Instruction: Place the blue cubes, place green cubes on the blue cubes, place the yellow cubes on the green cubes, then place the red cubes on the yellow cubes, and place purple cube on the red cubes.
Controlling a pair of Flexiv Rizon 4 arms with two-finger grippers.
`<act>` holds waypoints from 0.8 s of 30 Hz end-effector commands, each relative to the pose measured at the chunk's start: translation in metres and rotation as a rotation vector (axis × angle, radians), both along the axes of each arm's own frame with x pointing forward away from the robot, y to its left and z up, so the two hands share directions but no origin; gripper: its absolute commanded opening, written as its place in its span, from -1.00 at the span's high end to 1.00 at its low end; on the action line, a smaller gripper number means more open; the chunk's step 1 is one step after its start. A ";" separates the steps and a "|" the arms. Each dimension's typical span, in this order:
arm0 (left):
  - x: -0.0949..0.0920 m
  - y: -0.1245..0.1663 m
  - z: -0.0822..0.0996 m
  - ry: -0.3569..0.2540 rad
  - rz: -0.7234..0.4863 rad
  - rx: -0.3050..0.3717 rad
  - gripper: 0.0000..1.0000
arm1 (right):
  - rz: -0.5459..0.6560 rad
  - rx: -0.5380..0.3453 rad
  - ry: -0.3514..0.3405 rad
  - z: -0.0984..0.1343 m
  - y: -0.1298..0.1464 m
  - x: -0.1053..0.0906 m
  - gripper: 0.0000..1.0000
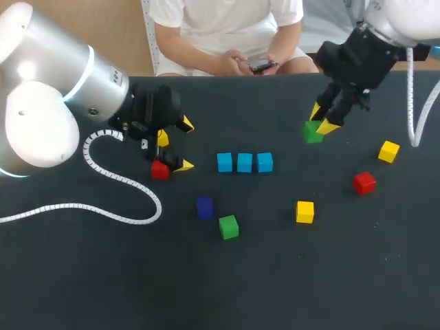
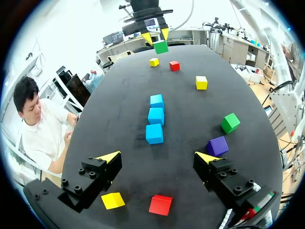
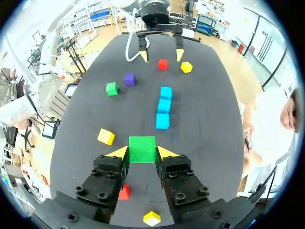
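Note:
Three blue cubes (image 1: 245,162) lie in a row at the table's middle, side by side with small gaps between them. My right gripper (image 1: 322,119) hangs to the right of and behind them, shut on a green cube (image 3: 142,149) held between its yellow tips. My left gripper (image 1: 180,145) is open, left of the row, with nothing between its fingers. Close beneath it lie a red cube (image 2: 160,204) and a yellow cube (image 2: 113,200). A second green cube (image 1: 228,226) and the purple cube (image 1: 204,207) sit in front of the row.
A yellow cube (image 1: 304,212) lies front right of the row. Another red cube (image 1: 364,183) and another yellow cube (image 1: 388,151) lie further right. My left arm's white cable (image 1: 124,185) trails over the table's left side.

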State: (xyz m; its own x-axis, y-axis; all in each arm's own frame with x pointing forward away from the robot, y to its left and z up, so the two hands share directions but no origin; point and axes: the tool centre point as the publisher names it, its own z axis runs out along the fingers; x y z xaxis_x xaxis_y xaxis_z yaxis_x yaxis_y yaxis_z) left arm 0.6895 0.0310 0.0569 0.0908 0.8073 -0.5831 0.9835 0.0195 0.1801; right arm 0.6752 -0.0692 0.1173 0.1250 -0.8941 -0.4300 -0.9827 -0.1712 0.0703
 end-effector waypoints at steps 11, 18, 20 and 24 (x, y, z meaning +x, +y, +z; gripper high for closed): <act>0.001 0.001 -0.001 0.000 -0.004 -0.003 -1.00 | -0.042 -0.003 0.062 -0.029 0.056 -0.030 1.00; 0.001 0.001 -0.001 0.000 -0.004 -0.003 -1.00 | -0.039 -0.054 0.077 -0.038 0.077 -0.030 1.00; 0.001 0.001 -0.001 0.000 -0.004 -0.003 -1.00 | -0.044 -0.068 0.070 -0.040 0.082 -0.028 1.00; 0.001 0.001 -0.001 0.000 -0.004 -0.003 -1.00 | -0.049 -0.070 0.075 -0.047 0.090 -0.023 1.00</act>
